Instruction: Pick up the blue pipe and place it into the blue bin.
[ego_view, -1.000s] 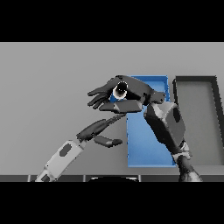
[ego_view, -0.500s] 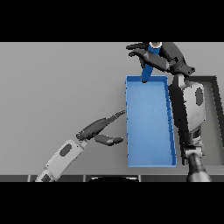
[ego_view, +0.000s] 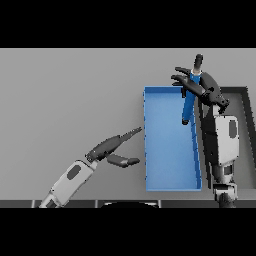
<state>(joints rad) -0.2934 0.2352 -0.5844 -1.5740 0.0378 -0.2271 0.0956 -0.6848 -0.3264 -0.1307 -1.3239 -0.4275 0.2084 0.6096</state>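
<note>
The blue pipe (ego_view: 188, 104) hangs at a slant, nearer flat than upright, over the far right part of the blue bin (ego_view: 146, 145), its dark upper end sticking out above my right hand (ego_view: 204, 89). That hand is shut on the pipe's upper part, with some fingers spread out to the left. The pipe's lower end points down into the bin's inside; whether it touches the floor I cannot tell. My left hand (ego_view: 111, 147) is open, low over the table just left of the bin, its fingers pointing at the bin's left wall.
A dark grey bin (ego_view: 246, 102) stands right of the blue bin, partly hidden behind my right forearm (ego_view: 222, 142). Grey tabletop stretches to the left and far side.
My right hand has carried the pipe from the table's middle to the right and over the blue bin's far right side, and the pipe now is tipped flatter. The left hand has hardly moved.
</note>
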